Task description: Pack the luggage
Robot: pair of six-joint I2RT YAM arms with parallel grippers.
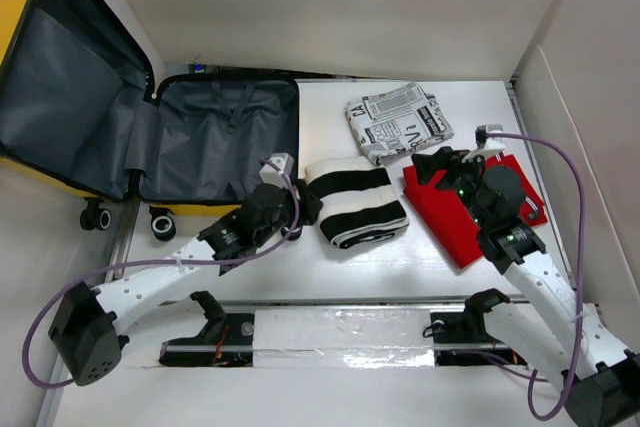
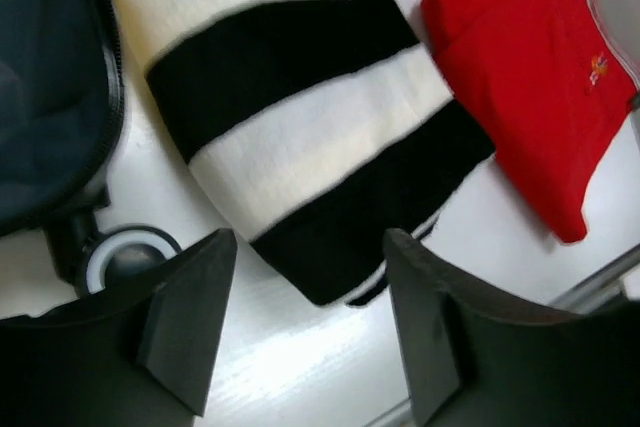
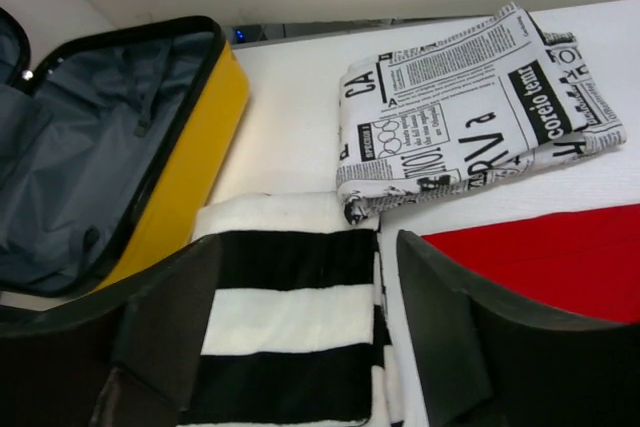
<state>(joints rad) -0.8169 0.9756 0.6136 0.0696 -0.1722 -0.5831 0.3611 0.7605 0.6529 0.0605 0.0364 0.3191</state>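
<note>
Luggage: yellow hard-shell case, open at the far-left corner of the table. The base half lies flat with its dark grey lining up, and the lid leans back against the left wall. Black wheels are at its near edge.

Striped garment: folded, with black and cream bands, just right of the luggage.

Newsprint cloth: folded, beyond the striped garment and close to it.

Red garment: folded, right of the striped one.

Left gripper: fingers spread and holding nothing, at the near-left edge of the striped garment. It cannot be told from these views whether it touches the garment.

Right gripper: fingers spread and holding nothing, above the red garment and pointing toward the luggage.
</note>
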